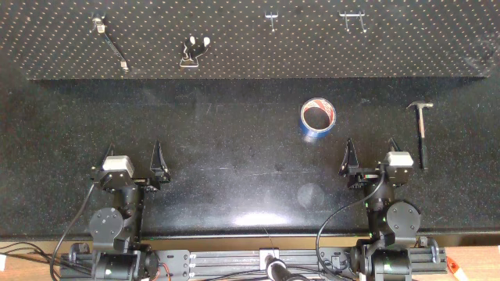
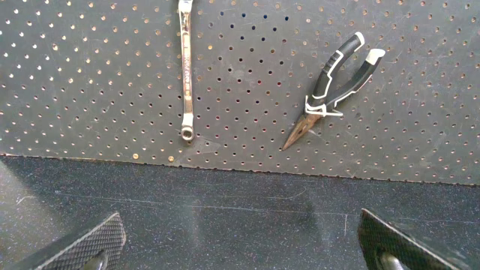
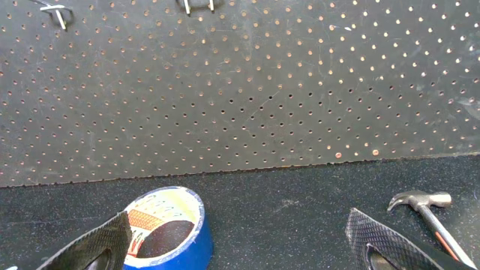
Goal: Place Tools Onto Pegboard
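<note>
About half done, I'd say. On the pegboard [image 1: 312, 55] along the far side, a wrench [image 2: 186, 75] and a pair of pliers [image 2: 334, 90] already hang toward the left. Farther right a small hook [image 1: 271, 17] and a wider hook [image 1: 352, 19] carry nothing. The blue tape roll [image 1: 318, 117] and the hammer [image 1: 422, 133] still lie on the worktop [image 1: 234, 148] — tape right of middle, hammer at the far right. The left gripper [image 1: 133, 152] and right gripper [image 1: 370, 148] sit near their bases, fingers spread wide, holding nothing. What the wrench and pliers hang from is hard to make out, and the right wrist view cuts off the tape's near side and most of the hammer's handle.
</note>
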`<action>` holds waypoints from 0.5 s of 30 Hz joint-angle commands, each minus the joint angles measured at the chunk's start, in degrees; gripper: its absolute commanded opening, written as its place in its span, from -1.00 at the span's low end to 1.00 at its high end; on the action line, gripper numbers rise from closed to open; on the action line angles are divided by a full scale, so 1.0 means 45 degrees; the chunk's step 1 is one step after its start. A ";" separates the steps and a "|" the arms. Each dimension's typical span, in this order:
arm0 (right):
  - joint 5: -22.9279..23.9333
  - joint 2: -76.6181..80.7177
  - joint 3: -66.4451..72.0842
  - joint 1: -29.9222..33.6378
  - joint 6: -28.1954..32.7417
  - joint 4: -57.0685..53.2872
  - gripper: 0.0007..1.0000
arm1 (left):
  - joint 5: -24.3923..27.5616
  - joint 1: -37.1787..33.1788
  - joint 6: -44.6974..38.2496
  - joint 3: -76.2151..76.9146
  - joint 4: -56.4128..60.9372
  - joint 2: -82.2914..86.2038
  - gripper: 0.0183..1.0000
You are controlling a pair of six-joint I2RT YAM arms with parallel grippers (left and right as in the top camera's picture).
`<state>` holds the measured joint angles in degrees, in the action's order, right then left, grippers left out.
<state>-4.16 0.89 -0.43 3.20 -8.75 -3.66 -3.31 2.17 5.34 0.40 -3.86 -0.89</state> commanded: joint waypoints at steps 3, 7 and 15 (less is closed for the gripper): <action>0.0199 0.0019 -0.0117 -0.0092 -0.1200 0.0461 0.86 | 0.0223 -0.0063 -0.0214 -0.0019 -0.0107 0.0155 0.99; -0.0695 0.2021 -0.1175 -0.0097 -0.1248 0.1093 0.86 | 0.0223 -0.0063 -0.0214 -0.0019 -0.0107 0.0155 0.99; -0.3774 1.0088 -0.4979 -0.0209 -0.1243 0.2390 0.87 | 0.0223 -0.0063 -0.0214 -0.0019 -0.0107 0.0155 0.99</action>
<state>-14.63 38.30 -17.74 2.61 -13.47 7.38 -2.92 2.17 5.15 0.43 -3.86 -0.82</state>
